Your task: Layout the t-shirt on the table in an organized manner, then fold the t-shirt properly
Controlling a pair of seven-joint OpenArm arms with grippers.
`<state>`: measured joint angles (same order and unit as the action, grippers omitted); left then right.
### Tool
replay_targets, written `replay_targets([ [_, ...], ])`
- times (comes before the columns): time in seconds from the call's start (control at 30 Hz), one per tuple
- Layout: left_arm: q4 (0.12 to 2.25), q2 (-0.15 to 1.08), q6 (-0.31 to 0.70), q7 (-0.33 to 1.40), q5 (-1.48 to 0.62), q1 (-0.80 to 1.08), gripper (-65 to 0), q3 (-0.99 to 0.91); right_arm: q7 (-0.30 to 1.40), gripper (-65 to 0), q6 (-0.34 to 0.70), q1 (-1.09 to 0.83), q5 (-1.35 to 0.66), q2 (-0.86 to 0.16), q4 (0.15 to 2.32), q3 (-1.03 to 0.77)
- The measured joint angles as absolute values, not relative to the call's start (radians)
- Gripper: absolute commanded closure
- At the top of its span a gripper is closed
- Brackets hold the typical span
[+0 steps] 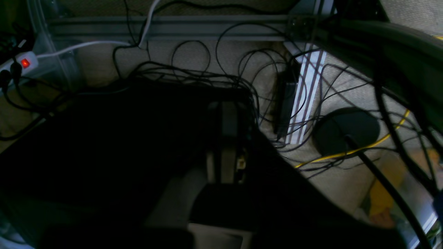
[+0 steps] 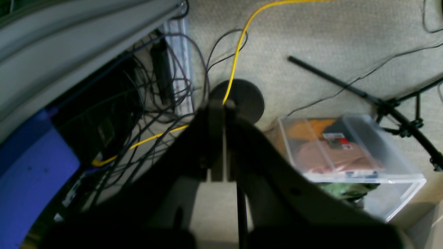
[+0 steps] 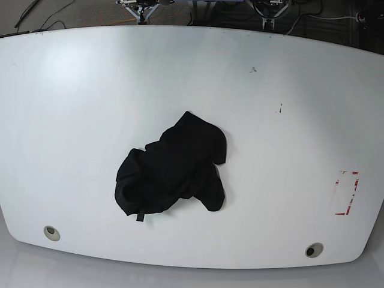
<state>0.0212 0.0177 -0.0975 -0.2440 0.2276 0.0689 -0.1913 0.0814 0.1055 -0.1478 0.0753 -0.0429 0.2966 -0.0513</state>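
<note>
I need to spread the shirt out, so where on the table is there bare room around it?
The crumpled black fabric t-shirt sits near the middle of the glossy white table. Bare stretches: the whole far half, the left side, and right up to the red rectangular outline. Tightest is the near edge, between the two round holes.

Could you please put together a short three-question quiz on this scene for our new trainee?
1. True or false: the t-shirt lies flat and spread out on the table.
2. The red outline mark is nearest which edge in the base view: A left, B right, C far?
3. Fill in: the left pincer and right pincer are both ____.

Key: 1 false, it is crumpled in a heap. 2 B. 3 shut, holding nothing.
</note>
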Motion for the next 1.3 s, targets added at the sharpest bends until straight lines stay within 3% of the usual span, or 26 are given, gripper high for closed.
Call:
replay_targets([
  [0.4, 0.02, 0.017, -0.097, -0.248, 0.228, 0.073, -0.2, -0.192, 0.067, -0.1, 0.105, -0.115, 0.075, -0.037, 0.155, -0.051],
  [1.3, 0.02, 0.018, -0.097, -0.248, 0.228, 0.081, -0.1, -0.192, 0.038, 0.0, 0.108, -0.112, 0.075, -0.03, 0.135, -0.05],
])
